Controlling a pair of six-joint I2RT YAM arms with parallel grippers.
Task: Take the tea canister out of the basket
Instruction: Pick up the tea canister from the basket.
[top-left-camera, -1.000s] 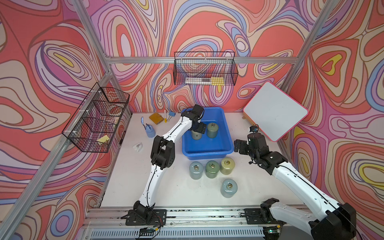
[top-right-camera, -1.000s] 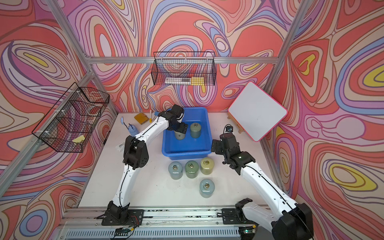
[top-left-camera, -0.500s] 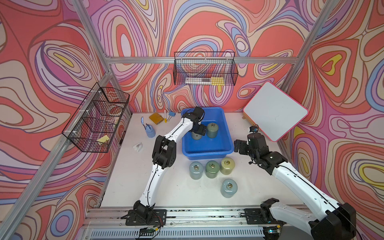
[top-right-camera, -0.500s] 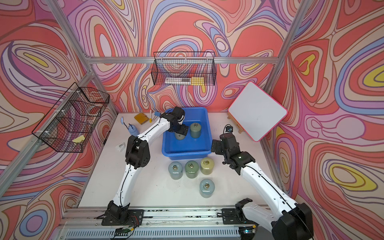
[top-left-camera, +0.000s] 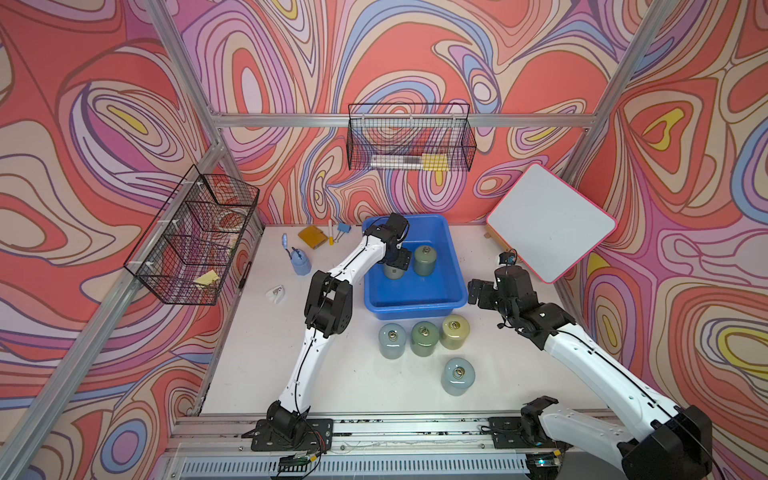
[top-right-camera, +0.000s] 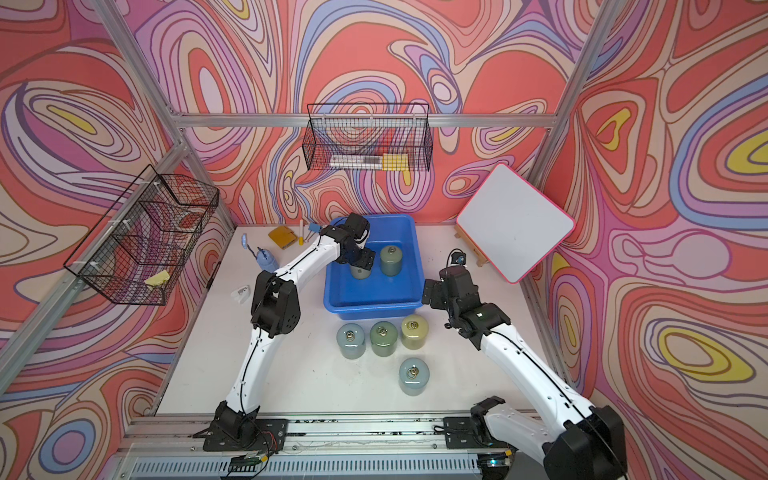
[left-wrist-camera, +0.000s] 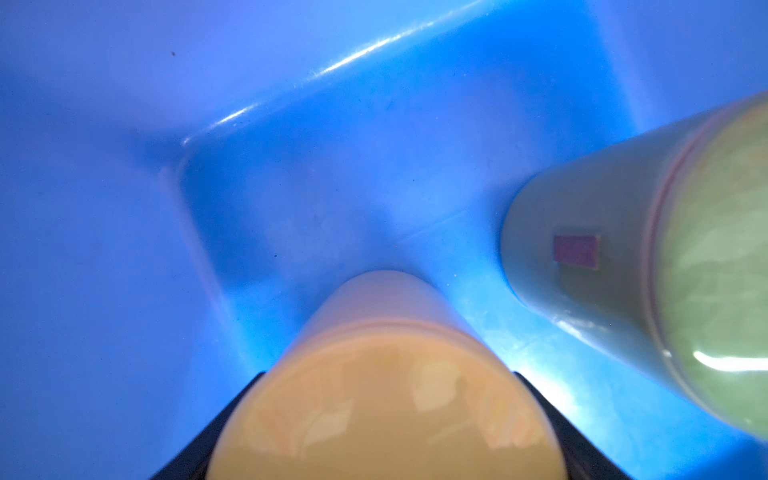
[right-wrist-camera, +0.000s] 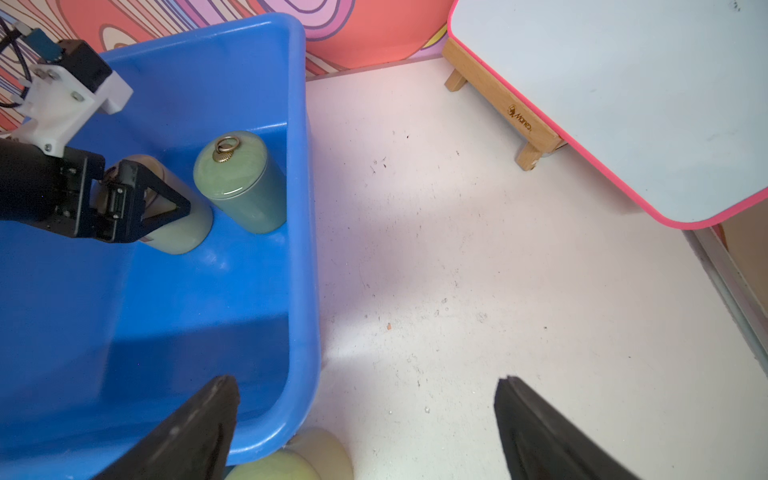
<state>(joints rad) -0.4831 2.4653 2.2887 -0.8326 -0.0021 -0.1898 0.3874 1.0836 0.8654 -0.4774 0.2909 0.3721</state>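
The blue basket (top-left-camera: 415, 305) (top-right-camera: 374, 306) stands at the back middle of the table with two canisters inside. My left gripper (top-left-camera: 397, 266) (top-right-camera: 362, 264) reaches down into it and is shut on a pale tea canister (top-left-camera: 392, 273) (right-wrist-camera: 183, 228). That canister (left-wrist-camera: 384, 395) fills the space between the black fingers (left-wrist-camera: 245, 399) in the left wrist view, over the basket floor (left-wrist-camera: 291, 208). A green canister (top-left-camera: 424, 259) (right-wrist-camera: 241, 183) (left-wrist-camera: 623, 257) stands right beside it. My right gripper (top-left-camera: 473, 291) (right-wrist-camera: 365, 386) hangs open over the table by the basket's right rim (right-wrist-camera: 307, 249).
Several canisters (top-left-camera: 424, 338) stand on the table in front of the basket, one (top-left-camera: 458, 376) nearer the front. A tilted whiteboard (top-left-camera: 548, 222) stands at the back right. A blue bottle (top-left-camera: 300, 262) and small items lie back left. Wire baskets (top-left-camera: 409, 141) hang on the walls.
My left gripper has closed on the pale canister inside the basket. The right arm has not moved.
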